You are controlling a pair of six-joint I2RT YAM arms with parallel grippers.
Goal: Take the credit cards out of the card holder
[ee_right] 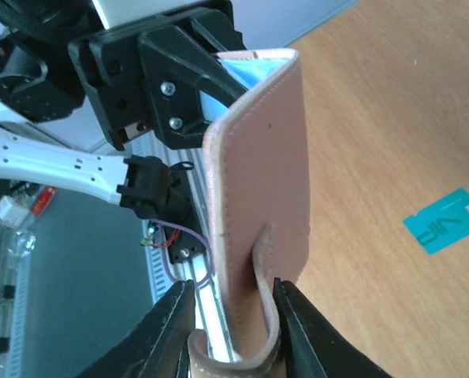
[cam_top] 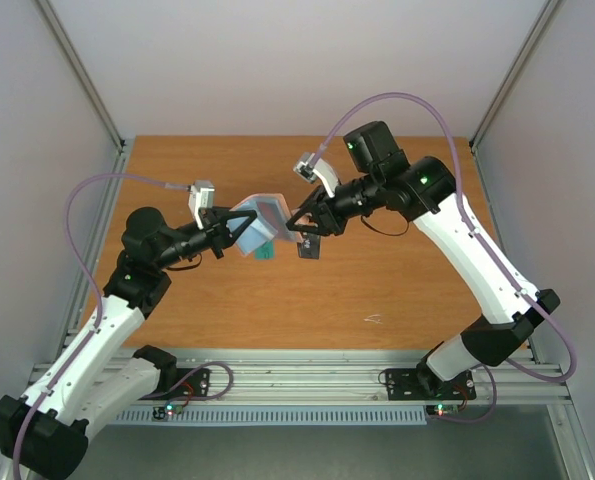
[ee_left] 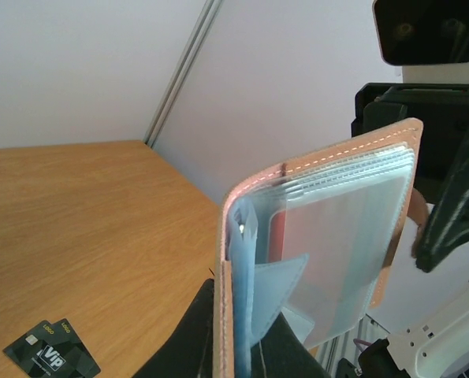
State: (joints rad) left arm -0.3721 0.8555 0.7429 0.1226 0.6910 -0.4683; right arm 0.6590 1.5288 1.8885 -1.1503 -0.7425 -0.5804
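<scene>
The card holder (cam_top: pixel 264 212) is held up above the table, opened, pink outside and pale blue inside. My left gripper (cam_top: pixel 239 228) is shut on its left cover (ee_left: pixel 228 315). My right gripper (cam_top: pixel 299 225) is closed on the right cover and its curled strap (ee_right: pixel 266 260), fingers either side (ee_right: pixel 297 331). A red card (ee_left: pixel 277 230) shows inside a clear sleeve. A teal card (cam_top: pixel 265 252) lies on the table under the holder and also shows in the right wrist view (ee_right: pixel 444 220). A black card (cam_top: pixel 308 250) lies beside it. Dark cards (ee_left: pixel 51 352) lie overlapped on the wood.
The wooden table (cam_top: pixel 397 290) is bounded by grey walls at left, right and back. A metal rail (cam_top: pixel 307 385) with the arm bases runs along the near edge. A small white scrap (cam_top: pixel 374 320) lies near the front.
</scene>
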